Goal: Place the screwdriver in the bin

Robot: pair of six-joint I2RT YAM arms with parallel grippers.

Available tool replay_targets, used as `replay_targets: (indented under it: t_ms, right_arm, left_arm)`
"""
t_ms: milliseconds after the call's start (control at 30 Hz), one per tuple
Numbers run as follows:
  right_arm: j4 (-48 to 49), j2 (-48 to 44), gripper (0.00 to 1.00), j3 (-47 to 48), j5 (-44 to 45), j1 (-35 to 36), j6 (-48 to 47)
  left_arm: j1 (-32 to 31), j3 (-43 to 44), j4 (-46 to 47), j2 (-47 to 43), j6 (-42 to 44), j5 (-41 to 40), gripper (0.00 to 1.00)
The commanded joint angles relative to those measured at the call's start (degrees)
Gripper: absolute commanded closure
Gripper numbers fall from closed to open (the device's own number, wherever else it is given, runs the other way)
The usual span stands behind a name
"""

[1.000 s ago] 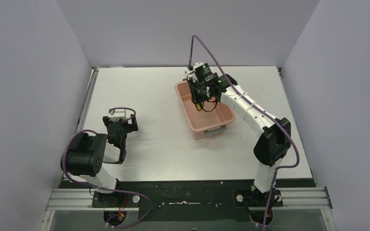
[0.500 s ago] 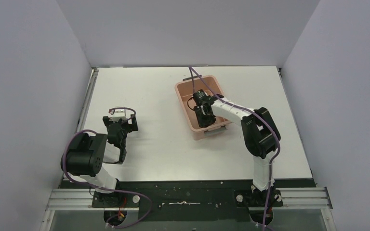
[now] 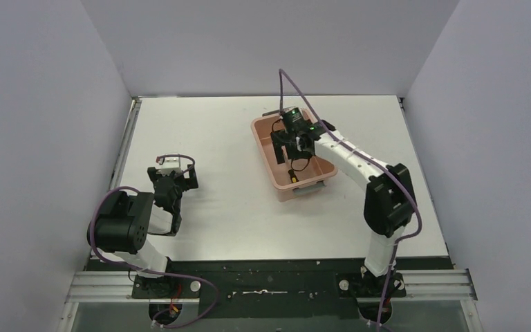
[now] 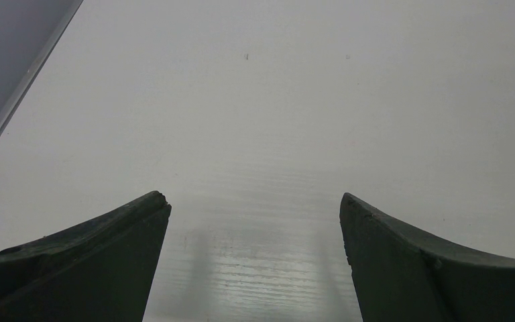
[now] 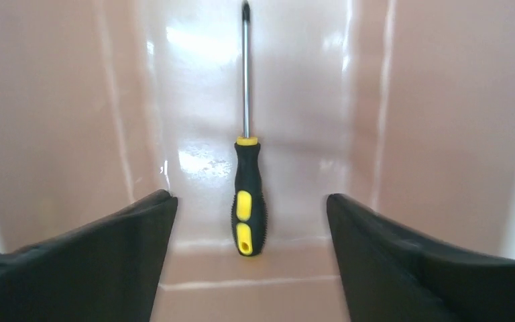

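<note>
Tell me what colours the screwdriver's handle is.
Black with yellow patches and a yellow collar; the right wrist view shows the screwdriver best, lying in the bin.

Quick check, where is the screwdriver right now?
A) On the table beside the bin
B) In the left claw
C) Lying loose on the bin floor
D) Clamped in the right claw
C: the screwdriver lies flat on the floor of the bin, between the open right claw's fingers, touching neither.
</note>
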Motion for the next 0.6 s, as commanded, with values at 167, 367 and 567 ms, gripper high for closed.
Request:
replay_targets:
  t_ms: [167,367,567]
  right_arm:
    - [7.8,-25.2,0.00,-2.0,0.6,-9.3,-4.7]
    - [22.7,-38.0,0.00,-22.2,2.7,-19.6,-8.0]
    - [37.4,-44.6,0.00,-44.5,5.7,-25.8,-7.7]
  left_arm:
    - [0.2,0.6,1.6,-0.5,-0.1,0.7,0.03]
    - [0.2,0.6,1.6,-0.5,-0.1,0.7,0.03]
    - [0.3,0.6,1.6,-0.5,-0.1,0.7,0.03]
